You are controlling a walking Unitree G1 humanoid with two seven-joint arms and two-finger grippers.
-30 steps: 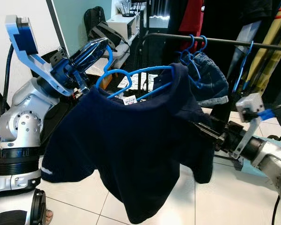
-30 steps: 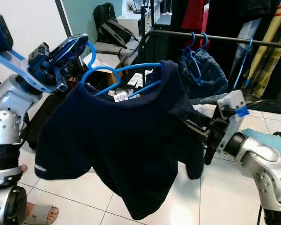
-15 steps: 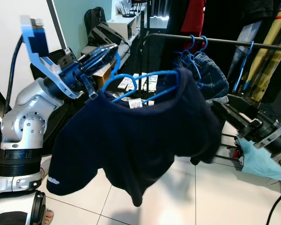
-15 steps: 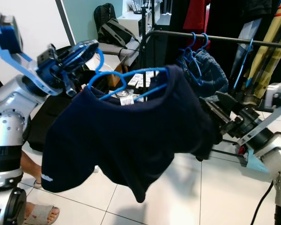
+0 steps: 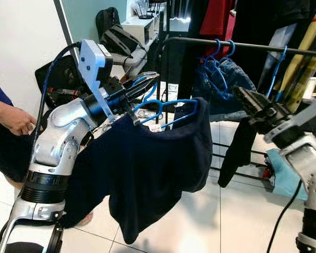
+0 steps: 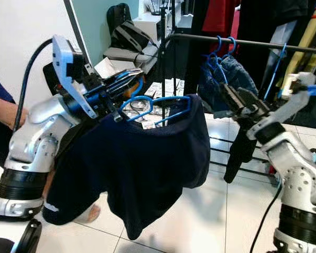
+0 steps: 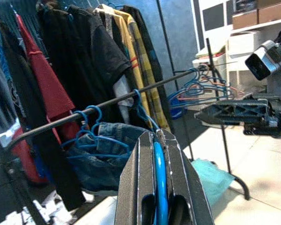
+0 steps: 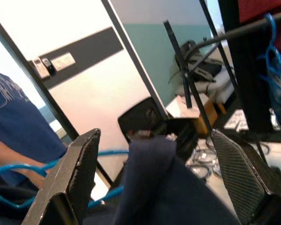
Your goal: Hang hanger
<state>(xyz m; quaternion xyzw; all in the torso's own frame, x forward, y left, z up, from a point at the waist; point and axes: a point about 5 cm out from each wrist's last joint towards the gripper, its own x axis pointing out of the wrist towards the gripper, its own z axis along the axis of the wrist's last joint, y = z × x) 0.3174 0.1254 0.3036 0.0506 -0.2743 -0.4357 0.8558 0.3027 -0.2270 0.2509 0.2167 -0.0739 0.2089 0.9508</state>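
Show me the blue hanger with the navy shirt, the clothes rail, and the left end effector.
blue hanger (image 5: 166, 103), left eye view, on its upper arm.
clothes rail (image 5: 263, 48), left eye view, on the bare bar.
left end effector (image 5: 147, 84), left eye view, between its fingertips at the hanger's hook.

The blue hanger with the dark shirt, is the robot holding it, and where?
Yes. The left gripper is shut on the blue hanger, pinching its hook at the top. The dark shirt hangs from it. The right gripper is open, holding nothing.
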